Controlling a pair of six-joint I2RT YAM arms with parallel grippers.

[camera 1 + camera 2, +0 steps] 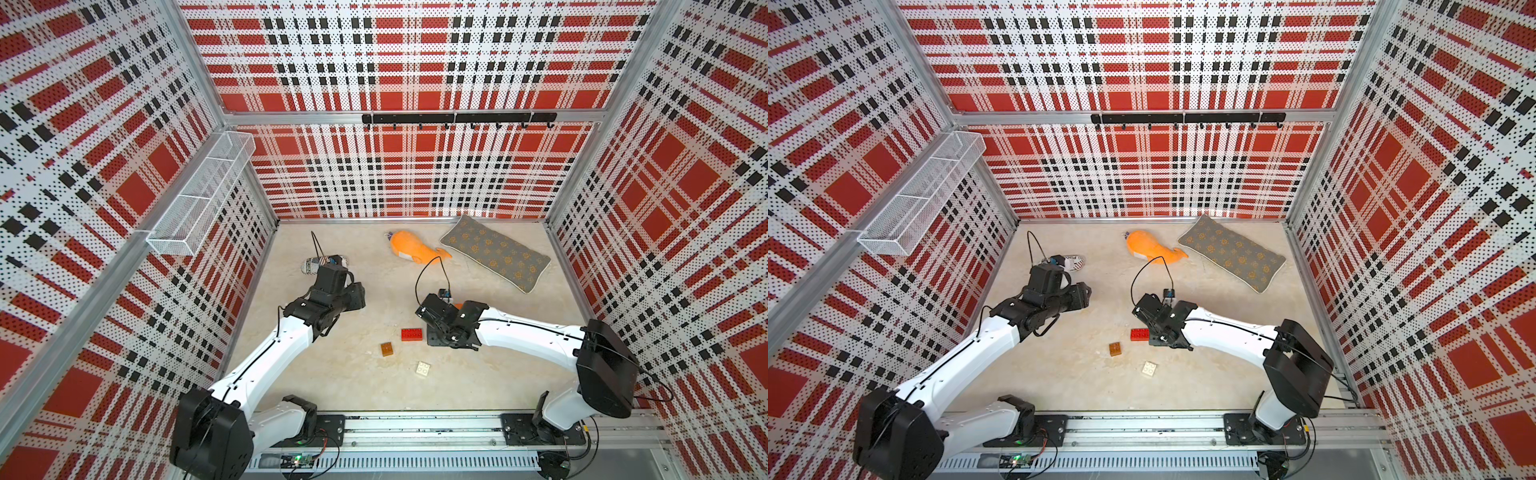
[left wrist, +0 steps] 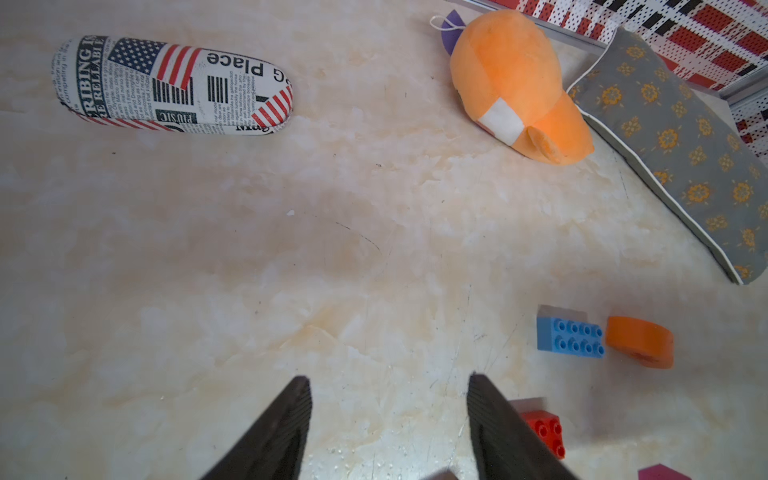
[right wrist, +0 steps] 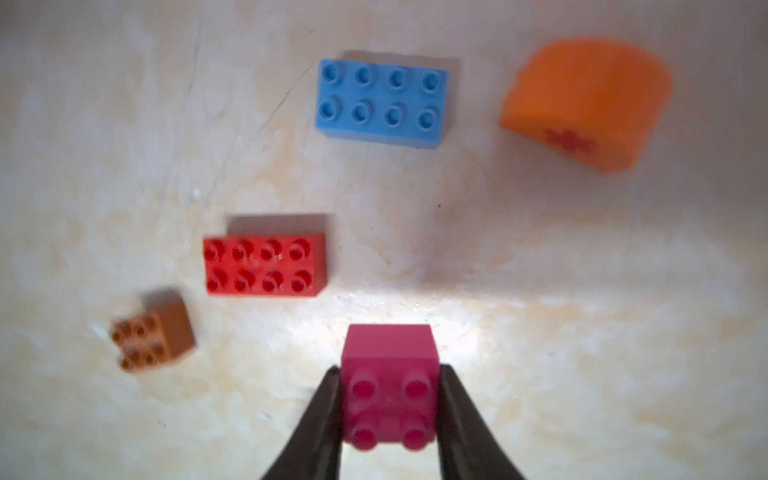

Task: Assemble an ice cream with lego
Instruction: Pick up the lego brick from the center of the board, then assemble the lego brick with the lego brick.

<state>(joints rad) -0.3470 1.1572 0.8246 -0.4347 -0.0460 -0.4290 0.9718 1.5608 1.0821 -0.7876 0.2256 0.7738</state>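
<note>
Right wrist view shows the right claw (image 3: pixel 389 370) clamped on the pink brick (image 3: pixel 388 349). It is the only brick in a claw. The red brick (image 3: pixel 266 266), blue brick (image 3: pixel 380 104), brown brick (image 3: pixel 153 340) and orange top (image 3: pixel 582 108) lie apart on the counter (image 3: pixel 582 332), and none are stuck together. In a top view the cream brick (image 1: pixel 423 368) lies alone. The left claw (image 2: pixel 388 379) is apart and holds nothing. So the ice cream is not started yet. I think every brick must be stacked, with the orange top last.
</note>
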